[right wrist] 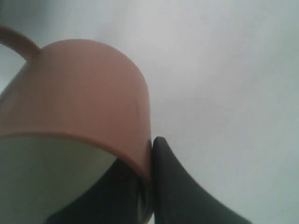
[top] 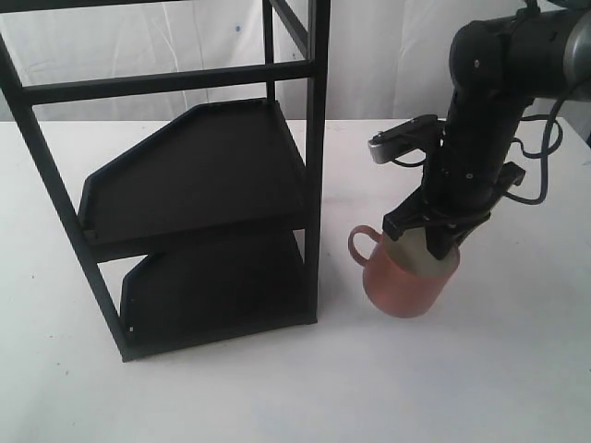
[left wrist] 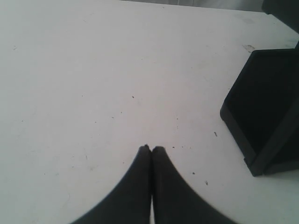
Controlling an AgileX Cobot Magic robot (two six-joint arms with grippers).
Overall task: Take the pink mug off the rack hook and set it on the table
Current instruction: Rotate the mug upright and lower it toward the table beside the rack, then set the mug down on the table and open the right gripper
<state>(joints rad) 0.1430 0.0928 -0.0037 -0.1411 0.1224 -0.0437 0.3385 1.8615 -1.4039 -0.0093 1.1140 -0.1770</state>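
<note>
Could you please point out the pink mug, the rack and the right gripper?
pink mug (top: 402, 290), exterior view, outer wall.
rack (top: 317, 138), exterior view, front post.
right gripper (top: 445, 242), exterior view, between its fingertips.

From my feed, a tall black frame rack (top: 319, 138) stands left of centre. It carries two black trays with clipped corners, an upper shelf (top: 199, 175) and a lower shelf (top: 222, 291). A white backdrop (top: 388, 55) sits behind.
</note>
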